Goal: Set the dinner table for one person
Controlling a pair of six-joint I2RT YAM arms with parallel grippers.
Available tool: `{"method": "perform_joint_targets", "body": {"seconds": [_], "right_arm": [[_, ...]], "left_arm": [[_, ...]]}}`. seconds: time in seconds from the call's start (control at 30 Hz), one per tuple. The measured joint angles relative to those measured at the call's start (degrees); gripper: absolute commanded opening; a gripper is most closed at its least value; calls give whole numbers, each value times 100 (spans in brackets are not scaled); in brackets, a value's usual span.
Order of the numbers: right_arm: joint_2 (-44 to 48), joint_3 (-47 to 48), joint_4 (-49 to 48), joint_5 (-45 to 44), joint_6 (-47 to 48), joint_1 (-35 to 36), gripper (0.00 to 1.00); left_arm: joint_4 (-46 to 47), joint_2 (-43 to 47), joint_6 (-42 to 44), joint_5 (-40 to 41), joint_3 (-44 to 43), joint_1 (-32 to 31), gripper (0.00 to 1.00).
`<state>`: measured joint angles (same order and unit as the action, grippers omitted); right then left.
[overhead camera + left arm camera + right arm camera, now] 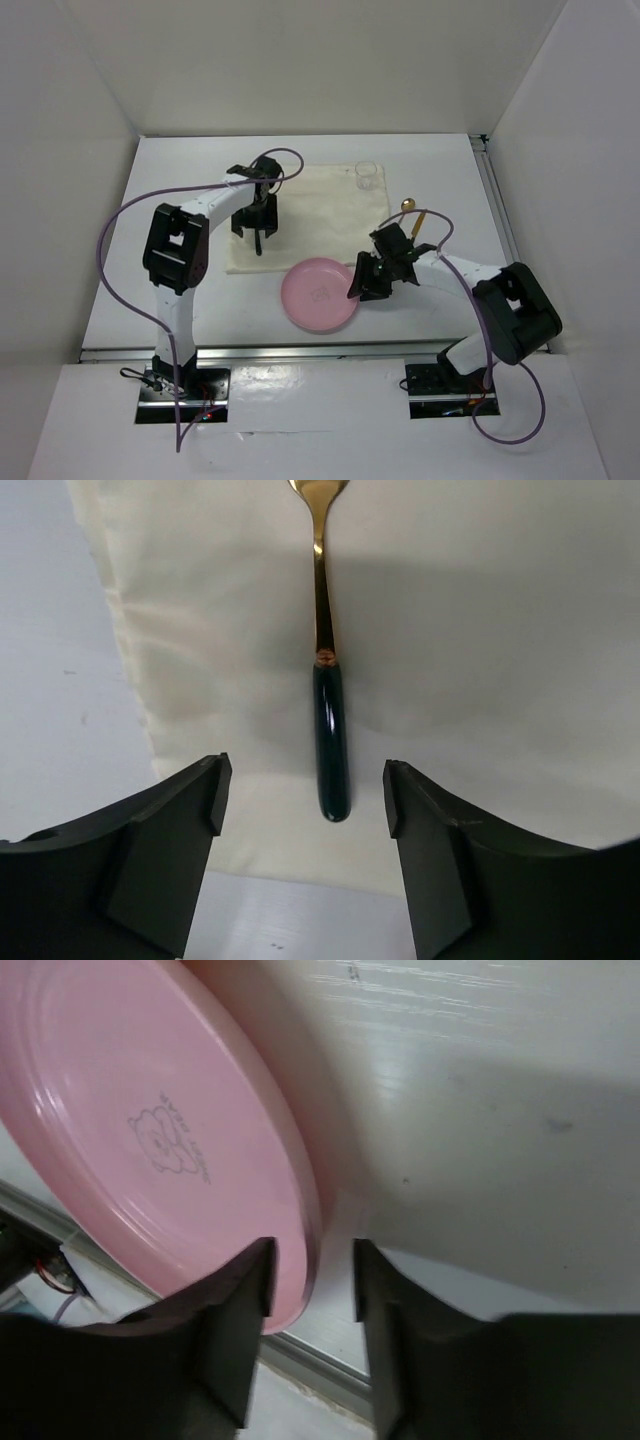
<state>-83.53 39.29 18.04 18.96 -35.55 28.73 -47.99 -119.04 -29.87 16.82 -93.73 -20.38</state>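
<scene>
On the dinner table [185, 180] lies a cream cloth mat [320, 205]. A gold utensil with a dark green handle [331, 740] rests on the mat's left part. My left gripper [257, 224] [306, 782] hovers over the handle end, open, both fingers clear of it. A pink plate [318, 293] [150, 1110] sits at the mat's near edge. My right gripper [366, 280] [313, 1260] straddles the plate's right rim, one finger over the plate and the other outside with a gap, jaws half apart.
A clear glass [366, 177] stands at the mat's far right corner. A gold spoon [408, 210] lies on the table right of the mat, just behind my right wrist. The table's metal rail [320, 1360] runs close below the plate.
</scene>
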Motion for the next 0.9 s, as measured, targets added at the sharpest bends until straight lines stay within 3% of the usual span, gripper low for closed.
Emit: {"method": "perform_joint_targets", "body": {"seconds": [0.03,0.07,0.17,0.37,0.6,0.7,0.9], "right_arm": [[-11,-28,-31,-20,-15,2,37],[-24,-55,-46,-33,-44,2,21],[-15,-87,-35,-133,-94,2,0],[295,269,750,-570,-4,2,0],[623,1941,1478,-960,245,-81,0],[116,2728,1561,-1067,330,-214,0],[-2002,4419,1552,-1314,463,-501,0]], "left_arm": [[-70,52,-2,4,-35,0,81],[-136,129,-7,4,-81,0,81],[-310,442,-4,46,-297,0,82],[-520,1189,-11,98,-658,0,82],[-645,1961,-44,177,-728,4,82],[-651,2188,-76,199,-693,11,82],[-667,2638,-186,192,-562,39,82]]}}
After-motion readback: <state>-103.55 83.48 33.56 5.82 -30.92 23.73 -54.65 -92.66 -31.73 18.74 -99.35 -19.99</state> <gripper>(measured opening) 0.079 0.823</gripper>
